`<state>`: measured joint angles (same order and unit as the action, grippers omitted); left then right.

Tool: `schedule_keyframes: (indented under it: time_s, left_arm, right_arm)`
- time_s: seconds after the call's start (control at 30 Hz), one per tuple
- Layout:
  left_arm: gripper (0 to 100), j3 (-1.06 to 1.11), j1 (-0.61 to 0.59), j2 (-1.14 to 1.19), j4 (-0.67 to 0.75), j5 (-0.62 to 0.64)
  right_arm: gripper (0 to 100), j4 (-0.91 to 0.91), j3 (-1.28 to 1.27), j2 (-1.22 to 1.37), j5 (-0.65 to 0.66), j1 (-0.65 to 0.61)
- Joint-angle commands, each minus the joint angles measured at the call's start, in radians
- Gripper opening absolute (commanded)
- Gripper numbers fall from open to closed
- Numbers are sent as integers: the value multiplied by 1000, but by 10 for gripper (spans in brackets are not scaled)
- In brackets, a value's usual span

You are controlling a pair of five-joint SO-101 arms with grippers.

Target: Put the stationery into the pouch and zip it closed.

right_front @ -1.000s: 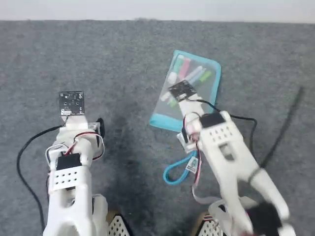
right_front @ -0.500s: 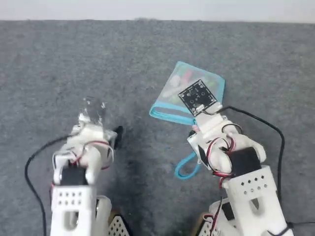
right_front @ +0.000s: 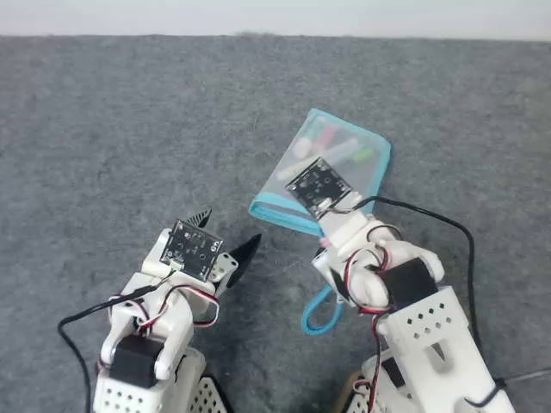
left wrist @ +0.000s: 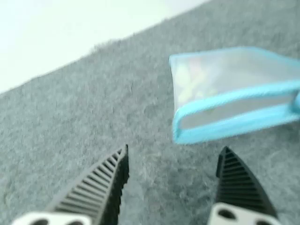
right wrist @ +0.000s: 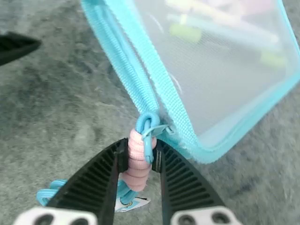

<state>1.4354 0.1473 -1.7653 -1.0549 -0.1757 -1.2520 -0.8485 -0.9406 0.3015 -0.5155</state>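
A clear pouch with light blue trim (right_front: 340, 168) lies on the grey carpet right of centre, with coloured stationery (right_front: 336, 148) inside it. In the right wrist view my right gripper (right wrist: 139, 161) is shut on the pink zipper pull (right wrist: 136, 161) at the pouch's (right wrist: 220, 70) near corner. The zip band (right wrist: 140, 61) runs along the pouch's near edge. My left gripper (right_front: 225, 237) stands open over bare carpet to the left of the pouch. In the left wrist view its fingers (left wrist: 171, 171) point toward the pouch's (left wrist: 229, 93) left end with nothing between them.
A light blue wrist strap (right_front: 320, 311) loops on the carpet beside the right arm. A black cable (right_front: 448, 232) trails right of the pouch. Grey carpet (right_front: 129, 120) spreads open at the left and far side, up to a pale wall.
The left arm swung right and toward the pouch, its gripper now open near the pouch's left end. The right arm shifted with the zipper pull, and the pouch turned slightly.
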Motion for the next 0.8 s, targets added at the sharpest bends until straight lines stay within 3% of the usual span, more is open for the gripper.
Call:
schedule_keyframes:
  time_s: [0.0,0.23,0.5,0.63,0.77]
  left_arm:
    - [287,-12,2,157,132,-12]
    - [287,-12,-71,390,318,-15]
    - [279,-10,-63,540,437,-15]
    - [187,-10,-51,578,514,-12]
    - [26,-10,72,620,529,-12]
  right_arm:
    - [6,-42,12,-5,54,-59]
    - [7,-119,6,-143,75,-110]
    - [7,-151,6,-186,87,-113]
    - [7,-151,6,-186,92,-113]
    - [7,-151,6,-185,95,-110]
